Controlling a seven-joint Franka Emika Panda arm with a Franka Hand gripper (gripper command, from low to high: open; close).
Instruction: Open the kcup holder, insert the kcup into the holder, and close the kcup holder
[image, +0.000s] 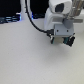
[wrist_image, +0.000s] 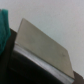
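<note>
I've got the gripper (image: 61, 39) hanging low at the far edge of the table (image: 30, 60). Too blurry to tell how its fingers stand. No kcup in sight.

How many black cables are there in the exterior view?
1. The black cable curves from the top edge down to the white arm near the pincer. Others may be hidden behind the arm.
</note>
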